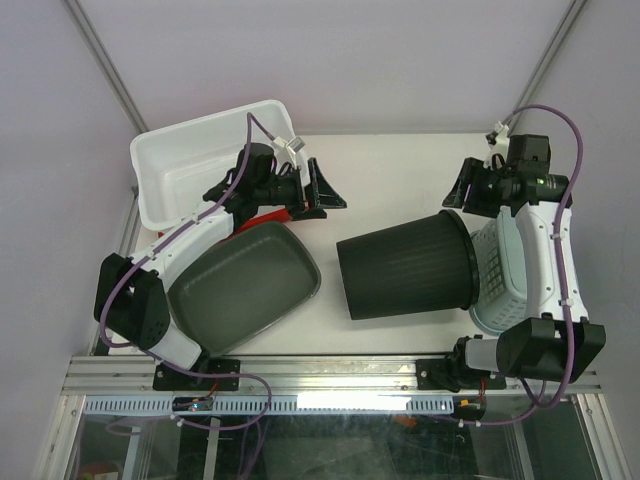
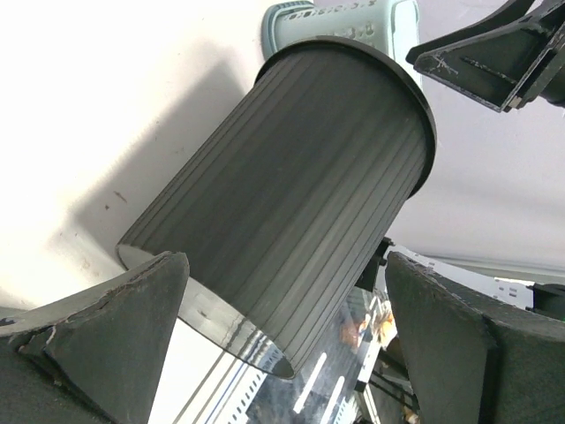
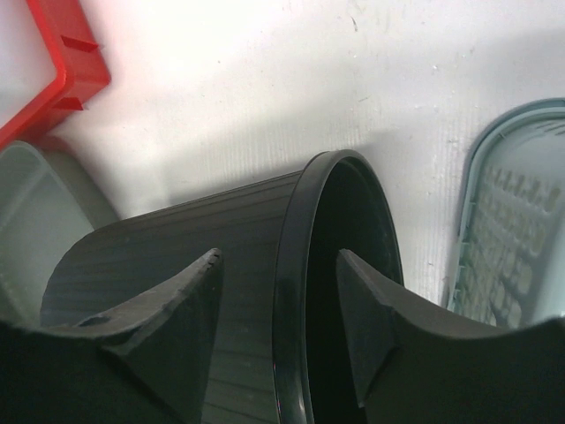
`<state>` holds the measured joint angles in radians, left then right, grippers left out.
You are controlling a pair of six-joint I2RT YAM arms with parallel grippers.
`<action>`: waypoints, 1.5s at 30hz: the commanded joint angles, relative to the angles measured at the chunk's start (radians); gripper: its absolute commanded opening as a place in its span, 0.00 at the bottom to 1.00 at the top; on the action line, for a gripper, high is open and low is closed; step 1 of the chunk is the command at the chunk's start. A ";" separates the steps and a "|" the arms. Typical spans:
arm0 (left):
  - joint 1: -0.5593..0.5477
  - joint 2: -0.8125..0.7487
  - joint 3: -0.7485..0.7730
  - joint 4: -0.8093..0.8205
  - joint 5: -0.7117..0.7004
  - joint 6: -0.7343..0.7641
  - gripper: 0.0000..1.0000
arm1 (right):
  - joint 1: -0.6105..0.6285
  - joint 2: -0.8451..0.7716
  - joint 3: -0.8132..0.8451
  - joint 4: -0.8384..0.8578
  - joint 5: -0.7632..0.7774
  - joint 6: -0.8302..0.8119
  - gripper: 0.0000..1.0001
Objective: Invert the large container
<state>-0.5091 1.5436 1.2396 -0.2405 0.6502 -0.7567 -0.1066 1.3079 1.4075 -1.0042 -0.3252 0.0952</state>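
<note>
Hovering over the table, both grippers were spread, clasping nothing.
The large container [image 1: 180,165] sat open side up at upper left; left gripper [image 2: 284,274] faced the tipped black bucket [image 1: 405,265], right gripper [image 3: 278,256] straddled its rim.

The white large container [image 1: 185,165] sits upright, open-topped, far left.

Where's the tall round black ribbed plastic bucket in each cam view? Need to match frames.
Top external: black ribbed bucket on its side, centre-right.
Left wrist: fills the centre, rim toward upper right.
Right wrist: bottom centre, rim mid-frame.
Shared landmark: pale blue-green perforated plastic basket beside the rim.
</note>
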 commanded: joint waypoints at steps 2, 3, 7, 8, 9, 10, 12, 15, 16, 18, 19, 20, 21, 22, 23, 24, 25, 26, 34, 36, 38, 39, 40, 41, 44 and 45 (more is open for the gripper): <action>0.000 -0.070 0.037 -0.058 0.001 0.063 0.99 | 0.005 -0.064 -0.019 -0.052 0.083 -0.018 0.59; 0.000 -0.072 0.038 -0.073 0.010 0.071 0.99 | 0.004 -0.073 -0.023 -0.064 0.087 -0.018 0.59; 0.000 -0.097 0.043 -0.148 0.009 0.124 0.99 | 0.004 -0.117 -0.056 -0.111 0.076 -0.009 0.51; 0.000 -0.099 0.046 -0.166 0.006 0.136 0.99 | 0.004 -0.122 -0.063 -0.123 0.074 -0.008 0.47; 0.000 -0.103 0.048 -0.179 0.002 0.144 0.99 | 0.005 -0.127 -0.070 -0.132 0.074 -0.006 0.43; 0.000 -0.103 0.050 -0.184 0.002 0.148 0.99 | 0.005 -0.132 -0.078 -0.139 0.071 -0.003 0.41; 0.000 -0.102 0.052 -0.187 0.002 0.147 0.99 | 0.005 -0.141 -0.092 -0.152 0.062 0.003 0.35; 0.000 -0.095 0.057 -0.187 0.005 0.146 0.99 | 0.004 -0.149 -0.115 -0.164 0.046 0.007 0.30; 0.000 -0.092 0.058 -0.187 0.004 0.149 0.99 | 0.004 -0.152 -0.119 -0.163 0.046 0.008 0.25; 0.000 -0.088 0.062 -0.186 0.006 0.153 0.99 | 0.004 -0.154 -0.119 -0.154 0.052 0.010 0.18; 0.000 -0.086 0.065 -0.186 0.007 0.154 0.99 | 0.004 -0.154 -0.116 -0.149 0.054 0.013 0.15; 0.000 -0.082 0.067 -0.186 0.011 0.155 0.99 | 0.002 -0.152 -0.113 -0.141 0.053 0.018 0.12; 0.000 -0.081 0.070 -0.186 0.012 0.157 0.99 | 0.003 -0.151 -0.112 -0.129 0.053 0.025 0.10; 0.000 -0.079 0.072 -0.186 0.014 0.157 0.99 | 0.002 -0.149 -0.111 -0.115 0.050 0.032 0.09; 0.000 -0.080 0.075 -0.186 0.013 0.157 0.99 | 0.003 -0.146 -0.112 -0.101 0.045 0.040 0.07; 0.000 -0.080 0.075 -0.186 0.011 0.157 0.99 | 0.003 -0.145 -0.113 -0.081 0.039 0.050 0.04; 0.000 -0.082 0.076 -0.186 0.009 0.157 0.99 | 0.003 -0.142 -0.121 -0.058 0.032 0.062 0.02; 0.000 -0.082 0.077 -0.186 0.006 0.157 0.99 | 0.003 -0.140 -0.125 -0.035 0.027 0.074 0.00; 0.000 -0.078 0.101 -0.189 -0.014 0.161 0.99 | -0.016 -0.045 -0.115 0.214 -0.063 0.163 0.00; 0.001 -0.079 0.110 -0.201 -0.039 0.150 0.99 | -0.023 -0.005 -0.094 0.270 -0.081 0.188 0.00; 0.001 -0.083 0.116 -0.203 -0.051 0.139 0.99 | -0.029 0.042 -0.068 0.314 -0.094 0.207 0.00; 0.001 -0.085 0.117 -0.202 -0.055 0.136 0.99 | -0.033 0.066 -0.055 0.335 -0.103 0.217 0.00; 0.002 -0.089 0.119 -0.204 -0.062 0.135 0.99 | -0.037 0.086 -0.045 0.363 -0.114 0.230 0.00; 0.003 -0.093 0.121 -0.206 -0.070 0.135 0.99 | -0.041 0.111 -0.034 0.388 -0.124 0.244 0.00; 0.006 -0.095 0.137 -0.214 -0.088 0.136 0.99 | -0.053 0.180 -0.001 0.448 -0.172 0.290 0.00; 0.008 -0.095 0.144 -0.216 -0.090 0.135 0.99 | -0.056 0.197 0.011 0.470 -0.183 0.308 0.00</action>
<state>-0.5091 1.4879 1.3243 -0.4580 0.5926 -0.6178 -0.1436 1.4590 1.3365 -0.7300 -0.4366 0.3302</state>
